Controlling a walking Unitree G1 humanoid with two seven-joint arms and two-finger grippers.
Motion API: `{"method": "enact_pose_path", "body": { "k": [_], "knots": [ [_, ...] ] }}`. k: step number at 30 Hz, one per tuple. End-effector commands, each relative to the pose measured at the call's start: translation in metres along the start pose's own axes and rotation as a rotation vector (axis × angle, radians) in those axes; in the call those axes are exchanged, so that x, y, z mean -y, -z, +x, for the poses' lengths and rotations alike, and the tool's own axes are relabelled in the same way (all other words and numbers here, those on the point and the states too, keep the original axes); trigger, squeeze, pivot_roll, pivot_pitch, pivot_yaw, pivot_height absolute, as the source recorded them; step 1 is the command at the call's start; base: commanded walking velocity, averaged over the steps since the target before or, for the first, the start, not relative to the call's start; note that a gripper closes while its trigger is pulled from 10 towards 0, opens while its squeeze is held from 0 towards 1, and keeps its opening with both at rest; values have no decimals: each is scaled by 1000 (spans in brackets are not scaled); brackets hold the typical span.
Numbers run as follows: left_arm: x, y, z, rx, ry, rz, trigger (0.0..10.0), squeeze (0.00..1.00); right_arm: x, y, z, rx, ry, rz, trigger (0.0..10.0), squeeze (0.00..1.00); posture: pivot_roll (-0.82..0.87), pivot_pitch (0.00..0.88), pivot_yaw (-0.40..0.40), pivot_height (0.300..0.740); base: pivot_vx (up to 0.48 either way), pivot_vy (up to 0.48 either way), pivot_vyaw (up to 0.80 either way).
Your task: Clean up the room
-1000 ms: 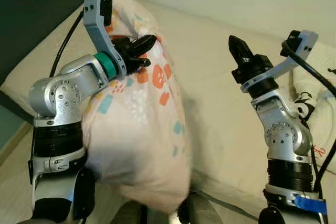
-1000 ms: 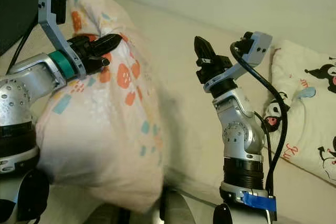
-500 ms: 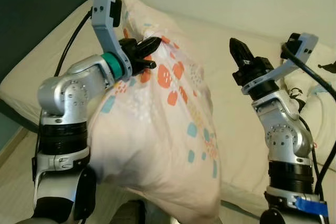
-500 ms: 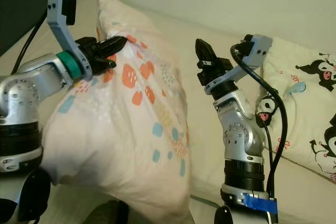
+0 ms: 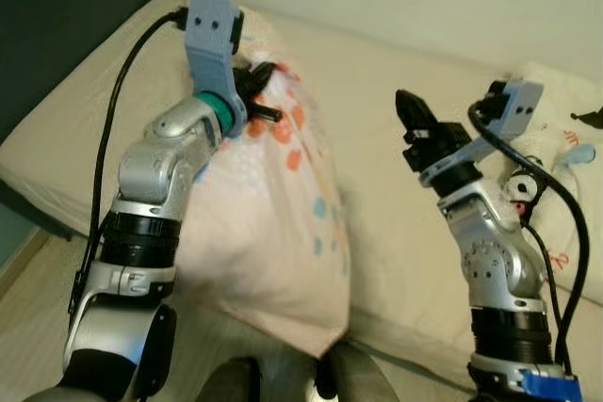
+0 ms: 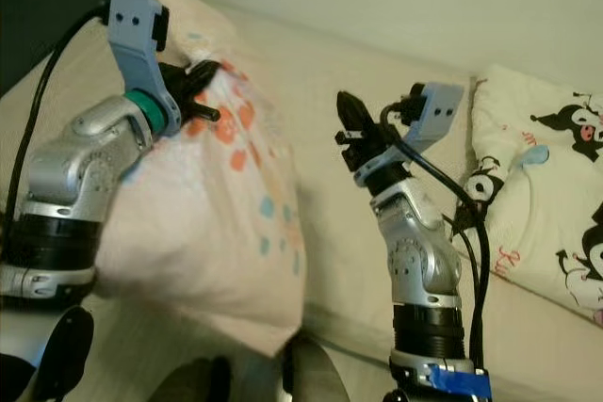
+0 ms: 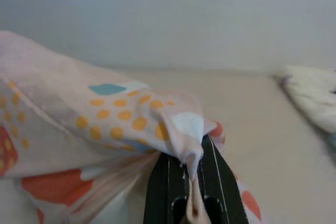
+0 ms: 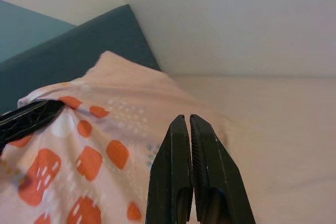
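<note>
Left arm bent at the elbow, forearm raised and angled forward over the bed. Left end effector is clamped on a bunched fold at the top of the patterned pillow; the pillow hangs down below and to the robot's right of it, its lower corner reaching the near edge of the bed. Left wrist view shows the pinch itself: fabric squeezed between the two black fingers, a detail the eye views blur.

Right arm stands upright from the elbow, wrist tipped forward. Right end effector is pressed together, holding nothing, hovering above the sheet, well apart from the pillow on its left. Right wrist view looks past the closed fingers at the pillow's orange blotches and the dark headboard behind. Beyond the right end effector, on its right, lies a cartoon-print pillow on the bed.
</note>
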State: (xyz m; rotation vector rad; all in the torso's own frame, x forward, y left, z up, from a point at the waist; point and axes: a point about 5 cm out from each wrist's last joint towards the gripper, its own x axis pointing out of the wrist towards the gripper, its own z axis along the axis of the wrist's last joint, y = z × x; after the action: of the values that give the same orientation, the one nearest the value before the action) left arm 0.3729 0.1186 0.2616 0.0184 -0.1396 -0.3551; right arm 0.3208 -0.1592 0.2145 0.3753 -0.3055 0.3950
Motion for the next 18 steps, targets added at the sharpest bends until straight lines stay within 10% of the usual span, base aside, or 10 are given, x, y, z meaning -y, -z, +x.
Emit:
{"method": "enact_pose_path", "body": {
  "k": [1,10,18],
  "knots": [
    [4,-20,5,132,10,78,10000,0,-2,0,-2,9,-5,-12,10000,0,-29,184,26,740,0,0,0],
    [14,-41,34,227,82,252,10000,0,-6,-4,-4,33,-9,-20,10000,0,-57,202,49,740,0,0,0],
    [50,-39,49,262,266,621,10000,0,-5,-6,-14,41,20,-30,10000,0,-93,231,71,740,0,0,0]
  ]
}}
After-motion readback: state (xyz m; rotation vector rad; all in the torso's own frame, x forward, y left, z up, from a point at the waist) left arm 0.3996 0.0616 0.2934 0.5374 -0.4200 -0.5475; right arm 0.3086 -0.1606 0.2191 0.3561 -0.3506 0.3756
